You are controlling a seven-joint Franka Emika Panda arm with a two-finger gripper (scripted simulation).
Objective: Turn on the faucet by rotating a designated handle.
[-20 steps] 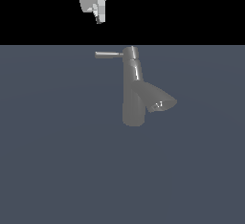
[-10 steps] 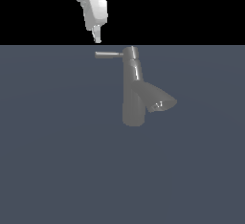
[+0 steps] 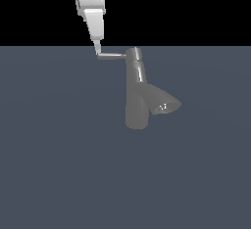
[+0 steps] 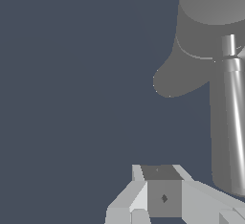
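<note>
The claw (image 3: 97, 51) hangs down with its tip right at the free end of the handle (image 3: 112, 55), likely so it can push the thin rod around. I cannot tell if the claw is spread or pinched. The handle points to 9 o'clock from the cap of the faucet (image 3: 137, 91), which stands mid-scene on the grey surface (image 3: 54, 164). Its wide spout (image 3: 164, 103) points toward 4 o'clock, away from the claw. Nothing blocks the way.

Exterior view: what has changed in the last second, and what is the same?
The claw came down from the top of the picture to the free end of the handle, on the exterior view's left. No grasp is visible. The faucet and handle have not turned; the spout points as before.
</note>
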